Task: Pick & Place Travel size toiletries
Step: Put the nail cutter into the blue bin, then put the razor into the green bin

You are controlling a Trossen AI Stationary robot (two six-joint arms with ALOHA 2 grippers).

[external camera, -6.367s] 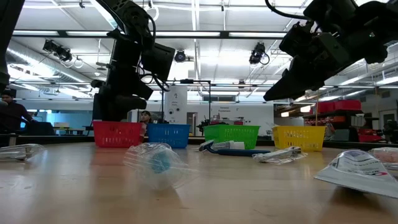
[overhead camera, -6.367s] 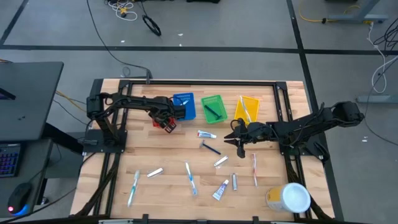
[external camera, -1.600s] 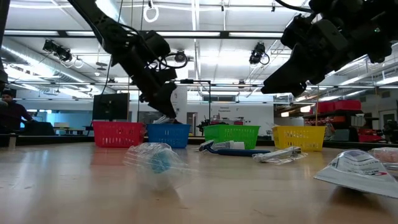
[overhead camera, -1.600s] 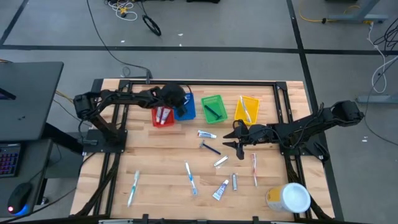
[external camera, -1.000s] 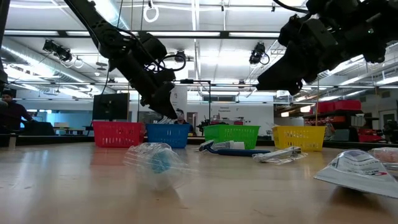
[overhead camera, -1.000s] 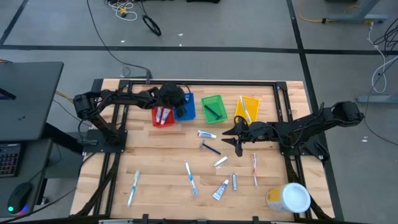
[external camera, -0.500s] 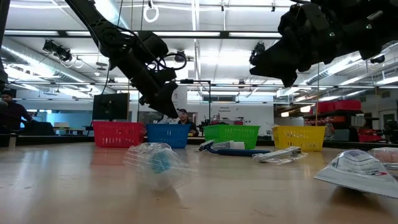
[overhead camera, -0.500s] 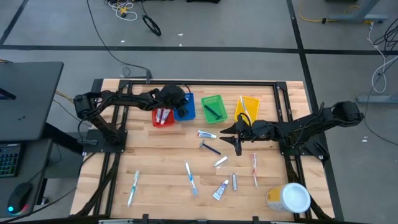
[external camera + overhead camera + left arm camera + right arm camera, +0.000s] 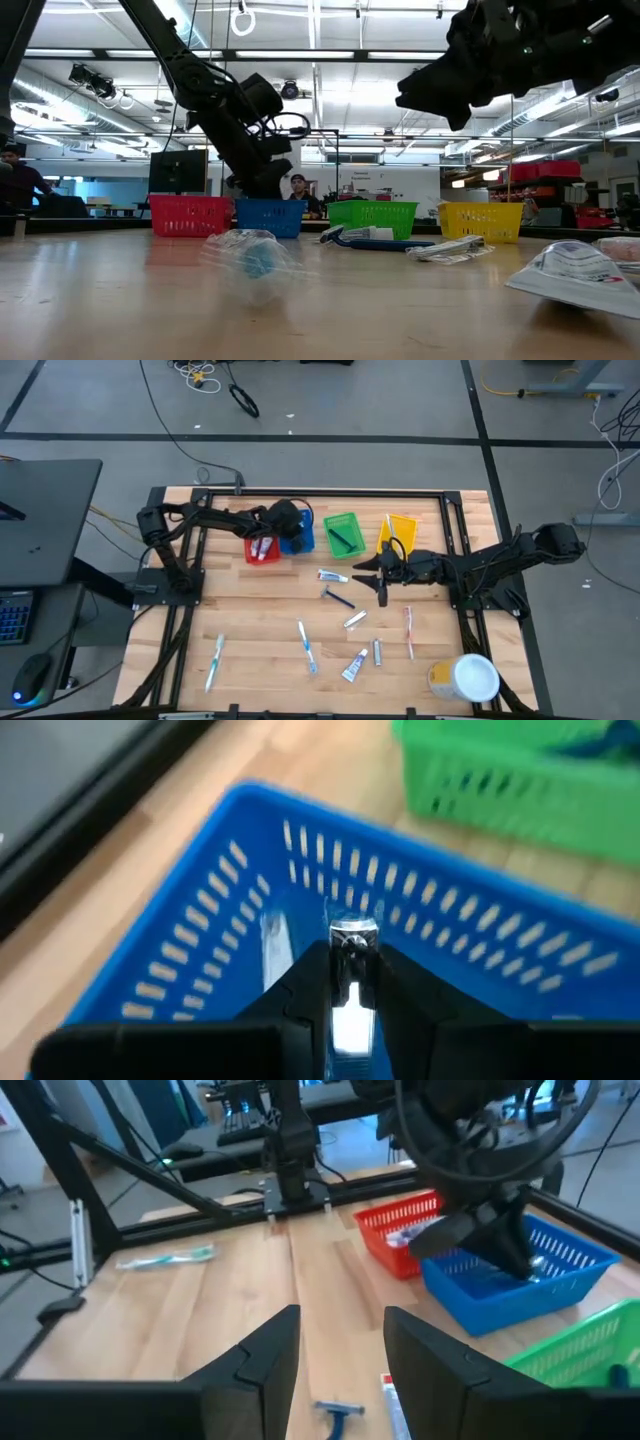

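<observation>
Here the left gripper [image 9: 345, 982], clenched on a small silver-capped toiletry [image 9: 350, 1005], hung over the blue bin [image 9: 301, 532] at the frame's upper centre, and was best lowered before release, while the right gripper [image 9: 372, 576] waited released above the table [image 9: 260, 615].

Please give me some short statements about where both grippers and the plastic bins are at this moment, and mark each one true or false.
1. The left gripper is over the blue plastic bin. True.
2. The left gripper's fingers are closed on a small silvery wrapped item. True.
3. The right gripper holds a pink toothbrush. False: its fingers are apart with nothing between them.
4. The four bins stand in the order red, blue, green, yellow. True.
5. The large yellow tub with white lid stands inside the green bin. False: it is at the table's near right corner.
</observation>
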